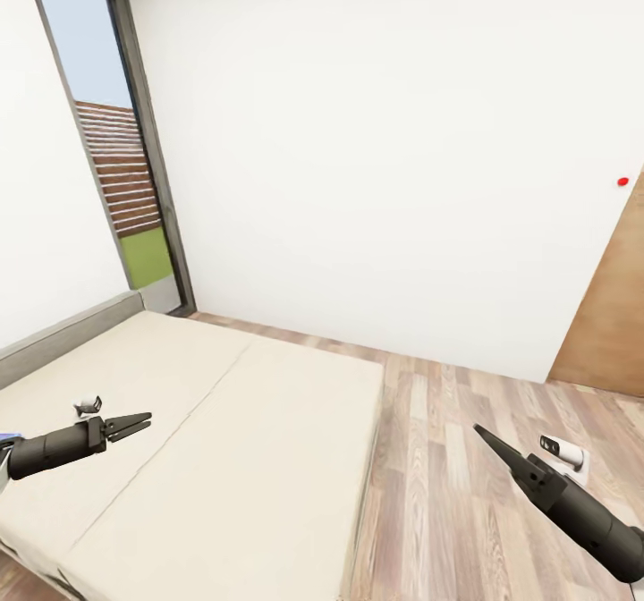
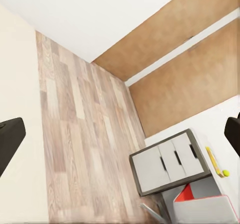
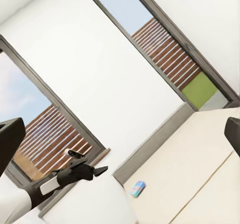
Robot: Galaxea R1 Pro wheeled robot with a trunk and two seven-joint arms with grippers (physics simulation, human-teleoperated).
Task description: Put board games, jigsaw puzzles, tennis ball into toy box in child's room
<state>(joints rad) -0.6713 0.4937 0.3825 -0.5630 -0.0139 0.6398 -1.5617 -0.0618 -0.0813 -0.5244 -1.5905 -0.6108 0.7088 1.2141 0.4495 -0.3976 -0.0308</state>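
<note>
Landmark: your wide beige-mattress bed (image 1: 224,422).
Left gripper (image 1: 134,424): over that bed, jaws parted, empty.
Right gripper (image 1: 487,438): beside that bed, above plank floor (image 1: 447,458); jaw state unclear.
Small blue game box (image 3: 137,188): on that bed.

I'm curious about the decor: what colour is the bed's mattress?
Pale beige, with a grey frame; the bed shows best in the head view.

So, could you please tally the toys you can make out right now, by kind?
Tennis ball: 1, on the table
Board game: 1, blue, lying on the bed
Total: 2
A red and white shape beside the drawers is too cropped to class, so it is not counted.
</note>
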